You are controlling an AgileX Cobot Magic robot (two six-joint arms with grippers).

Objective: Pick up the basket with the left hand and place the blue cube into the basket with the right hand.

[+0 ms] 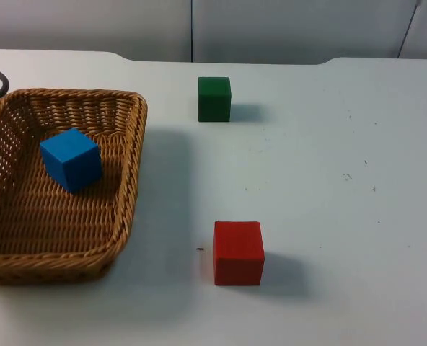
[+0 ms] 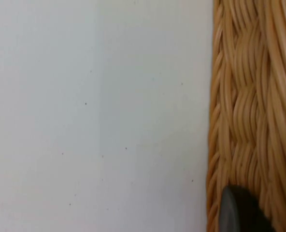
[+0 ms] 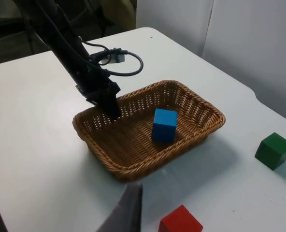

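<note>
Red cube (image 1: 239, 252), nearest the viewer, resting on the white counter (image 1: 343, 216) a short way to the right of the wicker basket (image 1: 130, 180); a green cube (image 1: 214, 99) stands farther back, well apart from both. The blue cube (image 1: 71, 158) lies inside the basket, tilted slightly on the woven floor, toward the far side. The left hand (image 3: 111, 108) reaches down onto the basket's outer rim, one dark finger set just inside the wall; the left wrist view gives the woven rim (image 2: 249, 116) hard against a black fingertip (image 2: 239, 212), and the hand appears clamped on the rim, one finger to each side. A shadow is spread on the counter beside and in front of the basket, though contact cannot be judged with certainty. The right hand (image 3: 128, 210) hovers high above the counter, back from the basket and above the red cube; whether it is wide or narrow cannot be told, but it carries nothing. As judged here, both parts of the task are effectively done: basket held, blue cube inside.
</note>
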